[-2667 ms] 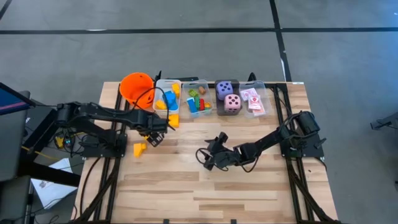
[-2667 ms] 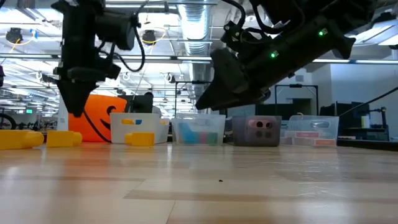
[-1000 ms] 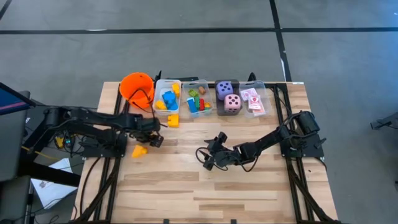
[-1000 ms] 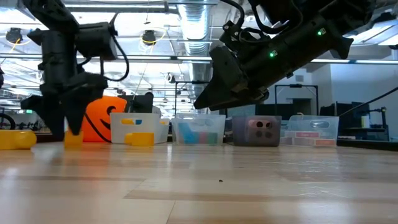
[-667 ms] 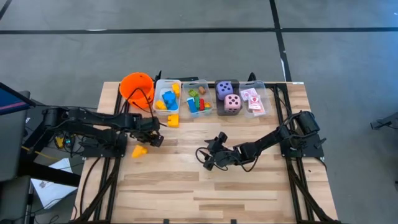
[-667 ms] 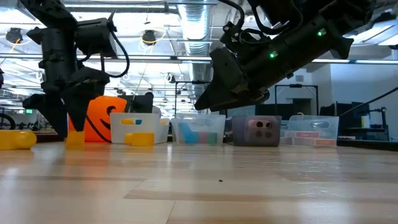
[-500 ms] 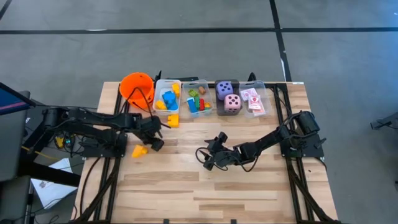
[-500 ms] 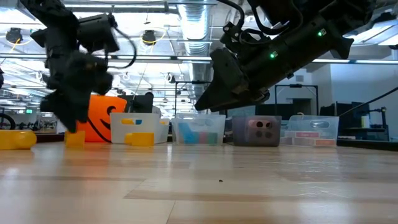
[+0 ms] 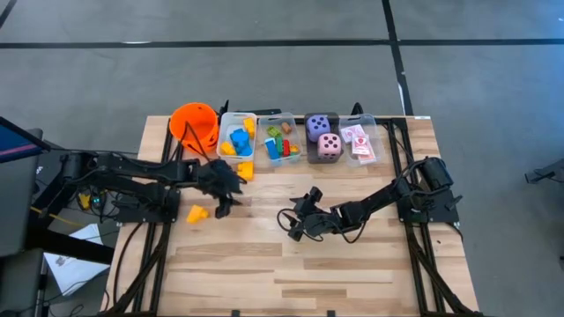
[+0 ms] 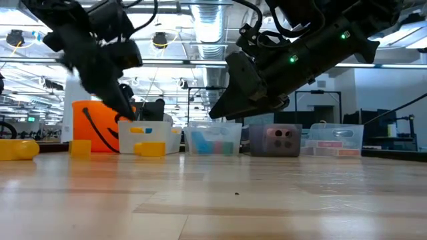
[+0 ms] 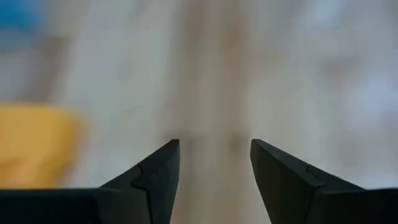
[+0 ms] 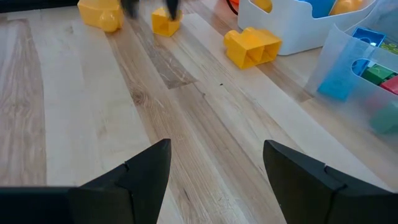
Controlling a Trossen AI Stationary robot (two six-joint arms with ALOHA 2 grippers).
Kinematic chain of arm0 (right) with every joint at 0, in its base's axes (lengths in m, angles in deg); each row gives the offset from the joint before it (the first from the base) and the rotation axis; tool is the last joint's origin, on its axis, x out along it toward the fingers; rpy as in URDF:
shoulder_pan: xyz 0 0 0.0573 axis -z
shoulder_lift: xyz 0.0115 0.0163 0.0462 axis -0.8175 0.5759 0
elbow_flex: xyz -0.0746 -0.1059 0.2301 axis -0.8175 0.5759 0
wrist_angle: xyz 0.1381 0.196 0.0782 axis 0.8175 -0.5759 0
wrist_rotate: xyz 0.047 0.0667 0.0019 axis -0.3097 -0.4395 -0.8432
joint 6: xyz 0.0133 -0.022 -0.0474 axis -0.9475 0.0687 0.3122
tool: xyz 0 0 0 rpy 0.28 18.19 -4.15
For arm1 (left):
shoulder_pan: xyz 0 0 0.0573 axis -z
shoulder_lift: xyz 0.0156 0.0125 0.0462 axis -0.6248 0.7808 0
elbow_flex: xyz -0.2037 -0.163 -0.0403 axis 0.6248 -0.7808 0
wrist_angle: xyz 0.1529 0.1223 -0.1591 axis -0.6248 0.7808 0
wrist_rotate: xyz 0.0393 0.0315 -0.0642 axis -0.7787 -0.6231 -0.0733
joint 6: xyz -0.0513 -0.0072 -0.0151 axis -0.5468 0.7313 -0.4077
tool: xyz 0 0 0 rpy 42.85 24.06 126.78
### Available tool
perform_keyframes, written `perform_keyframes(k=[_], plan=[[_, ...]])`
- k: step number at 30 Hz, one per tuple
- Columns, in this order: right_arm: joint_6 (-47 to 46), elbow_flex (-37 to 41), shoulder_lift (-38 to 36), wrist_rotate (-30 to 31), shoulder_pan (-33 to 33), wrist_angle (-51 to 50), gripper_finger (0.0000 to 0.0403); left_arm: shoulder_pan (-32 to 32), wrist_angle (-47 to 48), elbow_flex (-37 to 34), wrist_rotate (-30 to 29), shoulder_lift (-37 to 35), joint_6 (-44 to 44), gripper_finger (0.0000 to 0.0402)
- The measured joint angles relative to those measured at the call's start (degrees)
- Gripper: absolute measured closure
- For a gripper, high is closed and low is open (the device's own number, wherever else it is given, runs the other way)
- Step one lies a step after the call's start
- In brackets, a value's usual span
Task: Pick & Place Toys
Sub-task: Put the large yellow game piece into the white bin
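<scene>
Two yellow blocks [image 9: 196, 213] lie close together on the table at the left, and a third yellow block [image 9: 245, 170] lies in front of the white bin [image 9: 236, 123]. My left gripper [image 9: 224, 204] hangs open above the table between them, slanting down, with nothing between its fingers [image 11: 214, 168]; a yellow blur [image 11: 31, 146] shows beside it. My right gripper [image 9: 289, 224] stands open over the table's middle, holding nothing [image 12: 214, 168]. In its wrist view the yellow blocks [image 12: 165, 22] [image 12: 252, 45] lie ahead on the wood.
Along the far edge stand an orange bucket [image 9: 194, 123], the white bin with yellow and blue blocks, a clear bin [image 9: 280, 141] of coloured blocks, a bin with the purple and pink dice [image 9: 323, 136] and a bin with cards [image 9: 359, 143]. Bare wood spreads toward the near edge.
My left gripper has moved from over the small yellow block at the left, gone toward the table's right edge, rolled about its own line and tipped to a slant. The block has been turned and shifted a little on the table.
</scene>
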Motion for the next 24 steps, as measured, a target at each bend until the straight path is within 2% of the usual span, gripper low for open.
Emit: perform_keyframes(k=[4, 7, 10, 14, 24], plan=[[0.0, 0.0, 0.0, 0.0, 0.0, 0.0, 0.0154, -0.1, 8.2, 0.0, -11.5, 0.0, 12.9, 0.021], [0.0, 0.0, 0.0, 0.0, 0.1, 0.0, 0.0154, 0.0, 13.4, 0.0, -15.5, 0.0, 22.5, 0.0204], [0.0, 0.0, 0.0, 0.0, 0.4, 0.0, 0.0154, 0.0, 16.8, 0.0, -16.0, 0.0, 29.8, 0.0197], [0.0, 0.0, 0.0, 0.0, 0.5, -0.3, 0.0154, 0.0, 19.5, 0.0, -16.2, 0.0, 35.5, 0.0187], [0.0, 0.0, 0.0, 0.0, 0.4, -0.6, 0.0154, 0.0, 35.3, 4.5, -18.1, 0.0, 38.7, 0.0167]])
